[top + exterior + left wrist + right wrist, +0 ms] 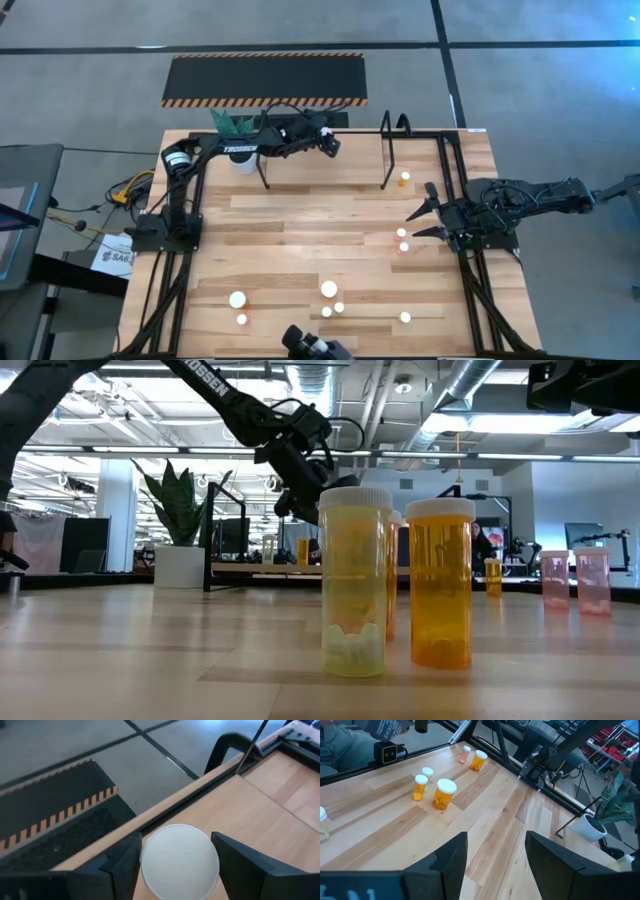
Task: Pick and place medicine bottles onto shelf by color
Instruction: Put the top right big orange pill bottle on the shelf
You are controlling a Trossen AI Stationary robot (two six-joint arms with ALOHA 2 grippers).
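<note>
Right up front at table height, a yellow medicine bottle (354,582) stands just beside an orange medicine bottle (440,583), both upright with white caps. Farther back, "TROSSEN" reads in white along the left arm (240,153). At the far edge over the shelf (260,815), the left gripper (177,862) has a white bottle cap (180,861) sitting between its parted fingers, snug against them on either side. Right gripper (425,215) hovers spread wide and empty, pink bottles (402,240) just beside it.

The mat (264,80) was black with orange-striped edges; the bottles (440,582) were orange, yellow and pink, white-capped.
</note>
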